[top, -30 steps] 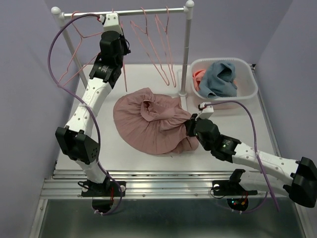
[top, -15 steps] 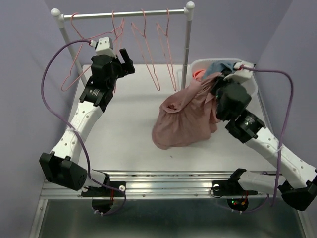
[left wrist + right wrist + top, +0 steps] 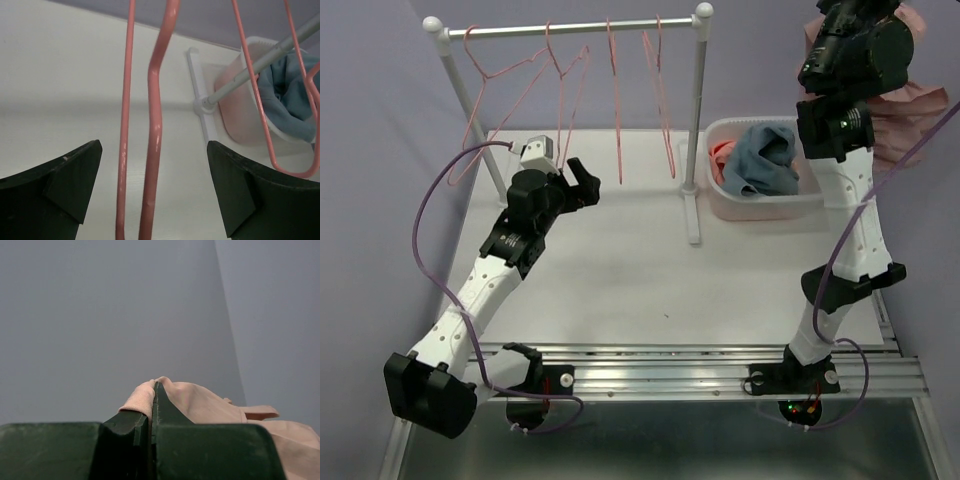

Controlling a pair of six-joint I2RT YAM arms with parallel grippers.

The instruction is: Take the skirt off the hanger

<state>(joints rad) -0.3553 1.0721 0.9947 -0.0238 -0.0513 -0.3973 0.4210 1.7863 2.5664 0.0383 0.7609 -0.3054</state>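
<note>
The pink skirt (image 3: pixel 918 98) hangs high at the back right, above and behind the basket, partly hidden by my raised right arm. My right gripper (image 3: pixel 152 390) is shut on a fold of the skirt (image 3: pixel 200 401), which drapes over its fingertips. Several bare pink wire hangers (image 3: pixel 616 100) hang on the rail (image 3: pixel 570 27). My left gripper (image 3: pixel 582 180) is open, low and in front of them. In the left wrist view two hanger wires (image 3: pixel 154 125) run between its spread fingers (image 3: pixel 70 180) and touch neither.
A white basket (image 3: pixel 775 205) holding a blue garment (image 3: pixel 765 160) and something orange stands at the back right. The rack's right post (image 3: pixel 698 120) and foot (image 3: pixel 692 228) stand beside it. Purple walls close in on both sides.
My right arm has swung the skirt off the table and up high at the back right. My left gripper has opened and drawn down and back from the rail.
</note>
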